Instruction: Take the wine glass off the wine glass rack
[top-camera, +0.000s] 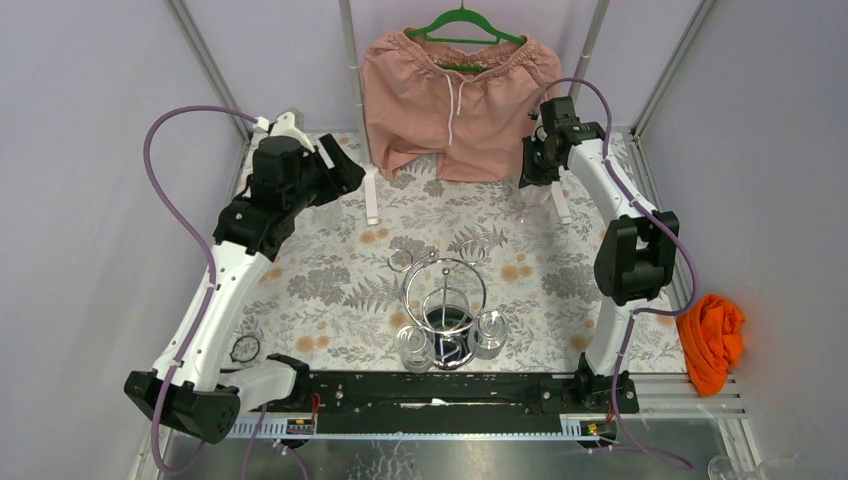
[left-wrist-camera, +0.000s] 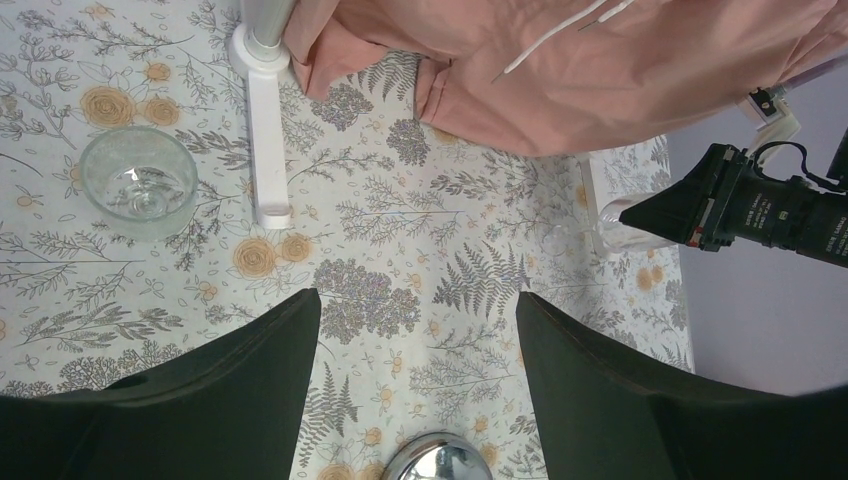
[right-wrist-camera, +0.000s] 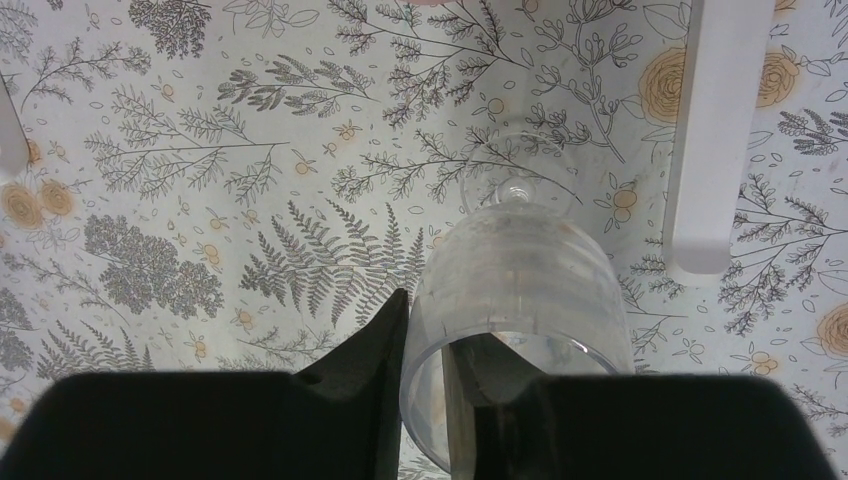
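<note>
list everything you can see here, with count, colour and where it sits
wine glass rack: one, chrome, near middle of the table
hanging wine glasses: two, clear, on the rack's near side
wine glass: one, clear, far right, standing on the table
glass: one, clear, standing on the table, far left
shorts: one, pink, hung at the back
hanger: one, green, carrying the shorts
stand feet: two, white, below the shorts
cloth: one, orange, beyond the table's right edge
tablecloth: one, white floral
left gripper: black, open, empty
right gripper: black, slightly open, letting go of the wine glass
</note>
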